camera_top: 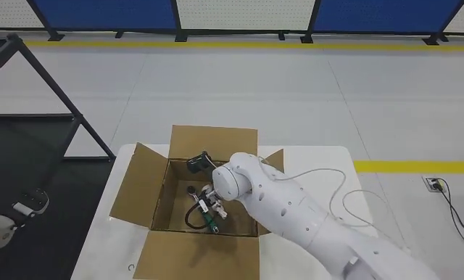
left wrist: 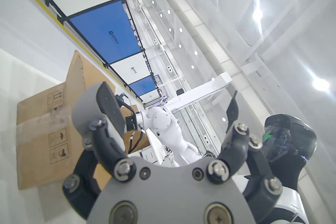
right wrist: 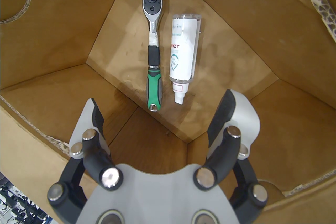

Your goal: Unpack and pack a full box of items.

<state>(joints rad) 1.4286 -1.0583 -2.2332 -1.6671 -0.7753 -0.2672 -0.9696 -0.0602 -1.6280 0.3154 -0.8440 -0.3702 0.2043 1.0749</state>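
Note:
An open cardboard box stands on the white table. On the box floor a ratchet wrench with a green handle lies side by side with a white spray bottle. My right gripper hangs open inside the box, just above the wrench's handle end and the bottle's nozzle, holding nothing. From above, that gripper sits low in the box's middle. My left gripper is open and empty, off to the side of the box, pointing up toward the ceiling.
All the box flaps are folded outward, and its walls close in around my right gripper. A black frame stands to the left of the table. A yellow floor line runs on the right.

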